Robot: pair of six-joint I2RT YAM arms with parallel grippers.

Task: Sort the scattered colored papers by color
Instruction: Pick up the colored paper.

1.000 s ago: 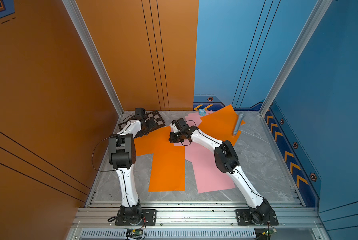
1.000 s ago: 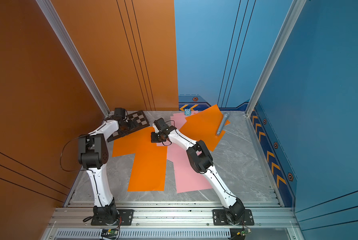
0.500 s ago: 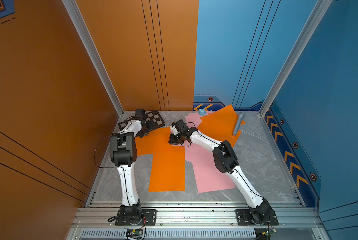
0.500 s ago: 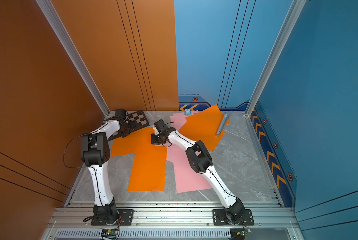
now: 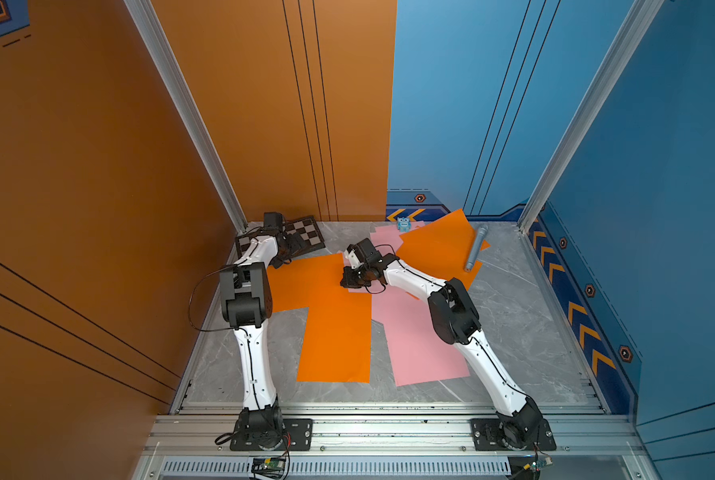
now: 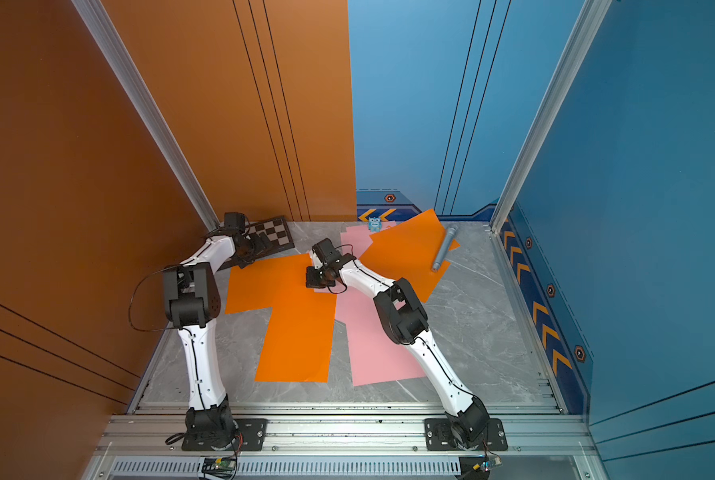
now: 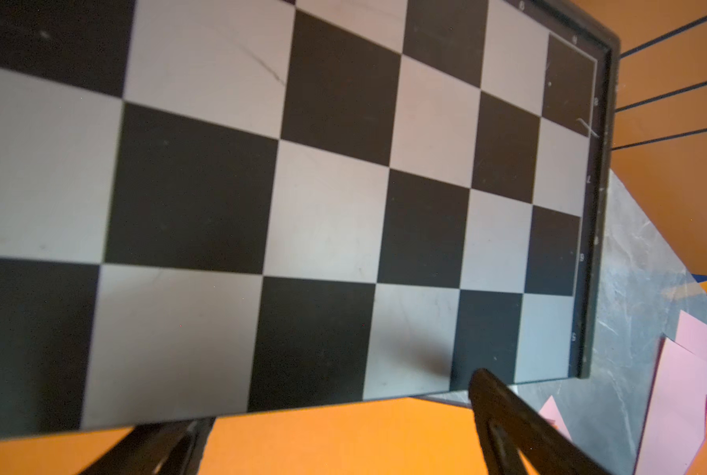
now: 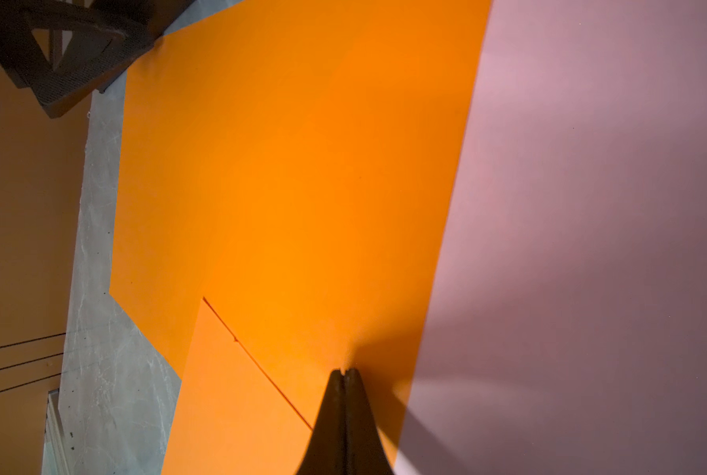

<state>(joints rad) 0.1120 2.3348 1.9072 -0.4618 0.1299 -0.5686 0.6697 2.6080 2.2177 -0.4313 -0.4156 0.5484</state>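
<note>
Across table (image 5: 513,316) — orange papers (image 5: 335,324), pink papers (image 5: 418,349) overlap; left gripper (image 7: 341,401) apart, right gripper (image 8: 345,372) together.

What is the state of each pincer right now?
Left pincer: open, holding nothing, near the chessboard.
Right pincer: closed, tips on an orange paper; grasp cannot be told.

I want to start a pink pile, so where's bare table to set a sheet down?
Bare table lies between the right arm and the blue side wall, and in the near corner between the left arm and the front orange sheet. Centre and back are crowded with overlapping sheets.
</note>
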